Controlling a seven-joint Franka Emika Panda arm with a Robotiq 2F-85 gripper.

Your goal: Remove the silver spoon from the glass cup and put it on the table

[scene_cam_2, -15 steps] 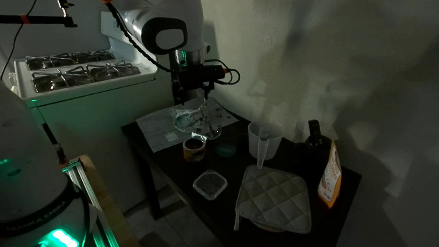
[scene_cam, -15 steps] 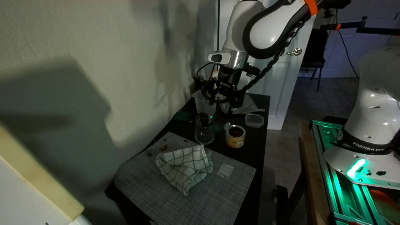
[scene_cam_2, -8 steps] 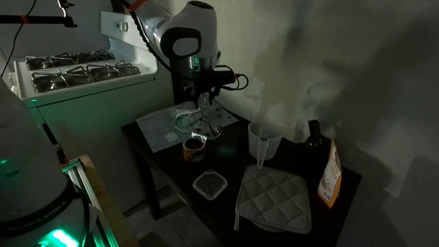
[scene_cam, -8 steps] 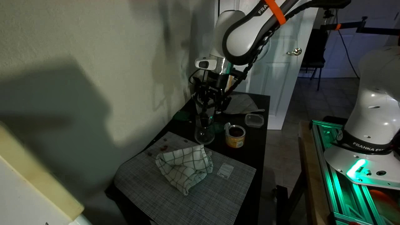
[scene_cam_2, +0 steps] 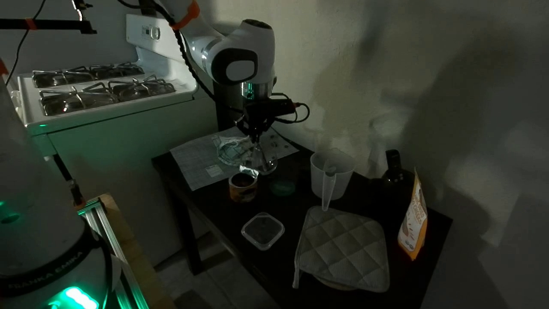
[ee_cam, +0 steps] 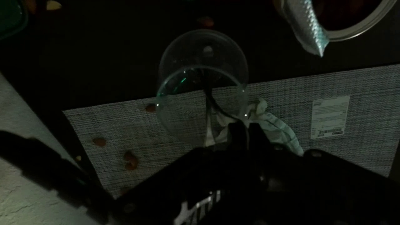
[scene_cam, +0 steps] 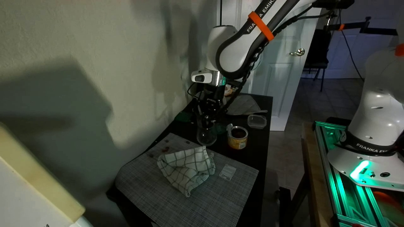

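Spoon [ee_cam: 209, 94] and glass cup [ee_cam: 187, 86] were not yet parted. The cup stood on the bench [ee_cam: 109, 62] right beneath the claw [ee_cam: 246, 126], and the slim handle, dark in this light, leaned inside it and rose to the claw's tips by the rim. Those tips sat pinched nearly together, I judged around the handle, though gloom hid the exact grip. A paler strip [ee_cam: 209, 137] also showed across the cup, just off the tips; I couldn't tell what it was. By my reading the reach was done and the grasp probably made. Left were the lift past the rim and the laying down on the bench, away from the tin [scene_cam_2: 243, 189], low to one side of the claw.
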